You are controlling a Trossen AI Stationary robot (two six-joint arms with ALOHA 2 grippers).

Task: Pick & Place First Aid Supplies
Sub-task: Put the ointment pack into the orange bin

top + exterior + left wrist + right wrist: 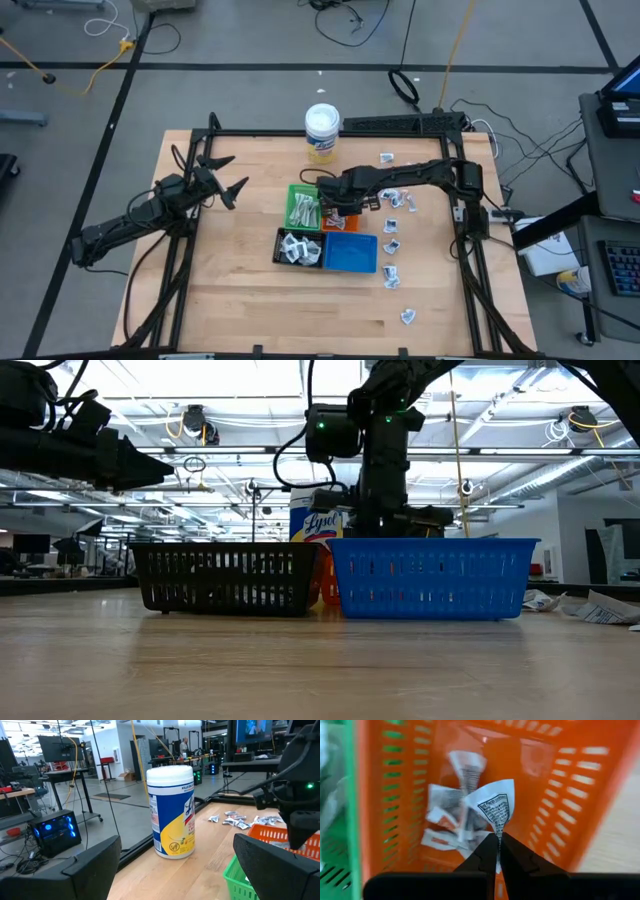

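Observation:
My right gripper (499, 840) is over the orange tray (560, 805), shut on a small white packet with dark print (495, 807). Several more packets (445, 815) lie on that tray's floor. In the high view the right gripper (335, 200) sits between the green tray (304, 208) and loose packets (395, 198) on the table. My left gripper (225, 178) waits open, off the table near its left side, and faces the white-lidded tub (172, 810). My right gripper pinches the packet by its narrow lower corner (498, 831) between the two fingertips (487, 851). The fingers point down into the orange tray from above. The packet is lifted clear of the tray floor and fans out beyond the fingertips.
The green, orange, black (298, 247) and blue (350, 253) trays stand clustered at mid-table. The black tray holds packets and the green tray holds pale strips. The tub (322, 131) stands near the far edge. More packets (390, 245) are scattered toward the right and near side.

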